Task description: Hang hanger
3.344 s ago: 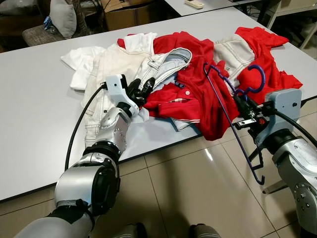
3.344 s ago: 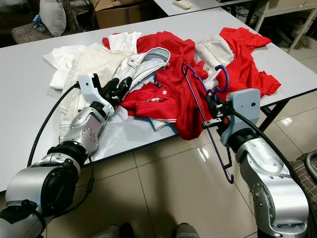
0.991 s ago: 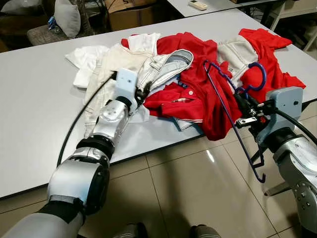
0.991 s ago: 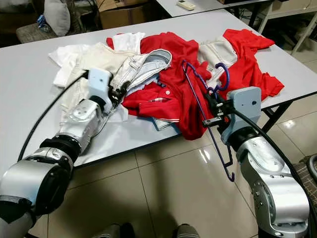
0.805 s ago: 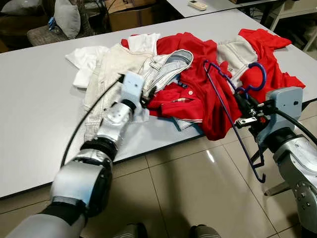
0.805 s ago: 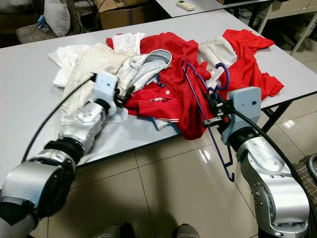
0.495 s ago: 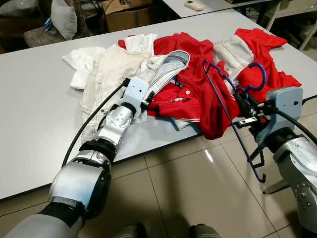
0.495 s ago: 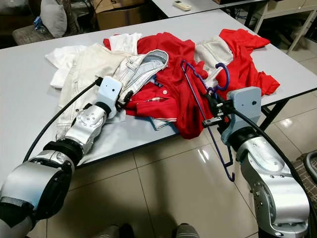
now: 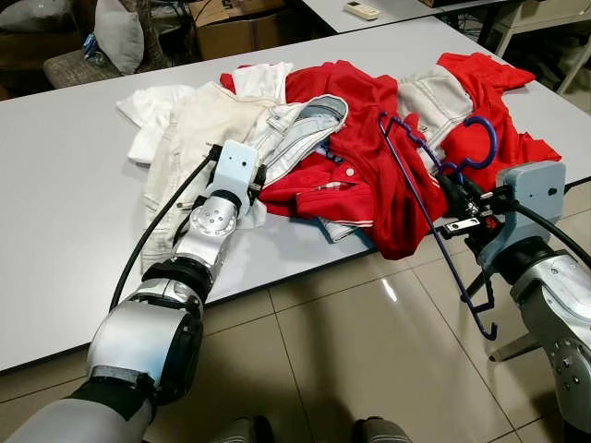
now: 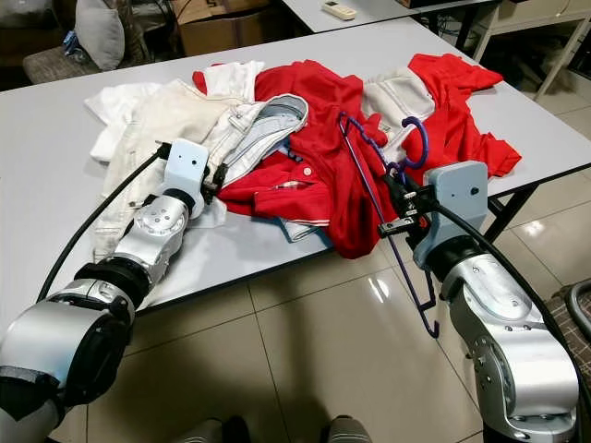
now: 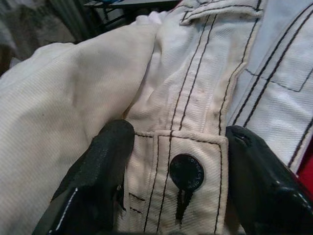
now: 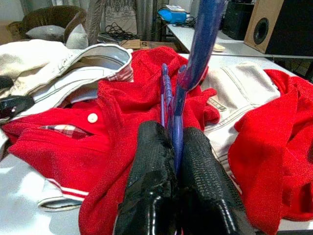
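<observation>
The right gripper (image 12: 174,147) clamps a purple hanger (image 9: 429,208) beside red shirts (image 9: 369,175); the left gripper (image 11: 178,171), fingers spread, straddles the cream jeans' buttoned waistband.

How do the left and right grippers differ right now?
The left gripper has its jaws open on either side of the cream jeans' buttoned waistband; the right gripper is shut on the purple hanger. The left one rests on the clothes pile on the table; the right one is raised at the table's edge, with the hanger's lower part dangling over the floor. Both have black fingers.
</observation>
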`<state>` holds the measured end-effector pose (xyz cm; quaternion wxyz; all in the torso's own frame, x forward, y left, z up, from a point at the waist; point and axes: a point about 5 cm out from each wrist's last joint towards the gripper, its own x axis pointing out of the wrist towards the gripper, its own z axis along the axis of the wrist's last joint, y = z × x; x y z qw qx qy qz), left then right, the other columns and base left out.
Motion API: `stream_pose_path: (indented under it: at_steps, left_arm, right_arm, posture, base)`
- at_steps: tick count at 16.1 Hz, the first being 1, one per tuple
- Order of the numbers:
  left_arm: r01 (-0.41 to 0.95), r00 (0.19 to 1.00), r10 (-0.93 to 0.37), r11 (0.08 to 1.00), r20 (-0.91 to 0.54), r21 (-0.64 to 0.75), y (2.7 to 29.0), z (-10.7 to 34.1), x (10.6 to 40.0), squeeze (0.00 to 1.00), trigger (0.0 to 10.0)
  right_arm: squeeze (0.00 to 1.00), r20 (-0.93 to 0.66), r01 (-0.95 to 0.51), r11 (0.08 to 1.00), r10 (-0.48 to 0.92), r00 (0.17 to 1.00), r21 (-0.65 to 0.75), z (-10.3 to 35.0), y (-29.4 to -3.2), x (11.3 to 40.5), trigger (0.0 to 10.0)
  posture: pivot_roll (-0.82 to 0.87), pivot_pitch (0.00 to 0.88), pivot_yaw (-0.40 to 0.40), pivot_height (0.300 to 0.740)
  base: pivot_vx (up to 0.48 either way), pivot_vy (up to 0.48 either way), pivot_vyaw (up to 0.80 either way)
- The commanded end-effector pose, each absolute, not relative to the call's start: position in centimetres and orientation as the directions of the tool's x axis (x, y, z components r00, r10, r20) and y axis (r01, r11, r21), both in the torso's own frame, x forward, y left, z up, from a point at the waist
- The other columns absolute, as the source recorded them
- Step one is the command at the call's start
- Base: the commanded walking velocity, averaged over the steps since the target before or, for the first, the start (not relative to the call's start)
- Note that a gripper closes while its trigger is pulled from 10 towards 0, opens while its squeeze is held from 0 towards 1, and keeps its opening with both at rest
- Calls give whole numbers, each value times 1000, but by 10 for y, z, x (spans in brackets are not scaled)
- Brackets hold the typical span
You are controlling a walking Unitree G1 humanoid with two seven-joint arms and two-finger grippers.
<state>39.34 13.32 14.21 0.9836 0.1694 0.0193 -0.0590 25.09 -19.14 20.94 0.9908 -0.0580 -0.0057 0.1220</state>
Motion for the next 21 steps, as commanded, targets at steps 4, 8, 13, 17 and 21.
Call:
stream_pose_path:
  at_steps: [4,8,13,17,21]
  left_arm:
    - [-31,999,6,845,49,534,149,155,396,0,10000]
    - [-113,981,-18,758,193,643,141,163,394,0,10000]
    - [-134,988,54,768,145,627,154,146,388,0,2431]
    - [-116,993,93,770,68,627,166,135,386,0,0]
    - [-84,995,97,815,8,573,170,129,384,0,0]
  right_arm:
    - [0,23,-236,964,240,971,-120,215,-193,252,10000]
    - [0,31,-226,968,231,972,-110,215,-192,253,10000]
    - [0,45,-212,972,217,975,-99,213,-191,255,10000]
    - [0,52,-214,973,219,974,-92,212,-189,258,10000]
    - [0,65,-210,975,215,974,-76,209,-187,261,10000]
  posture:
    - [-316,98,87,740]
    - [-305,90,92,740]
    - [-290,73,109,740]
    - [-270,58,116,740]
    - [-239,43,122,740]
  base:
    - [0,0,0]
    - [0,0,0]
    - [0,0,0]
    - [0,0,0]
    - [0,0,0]
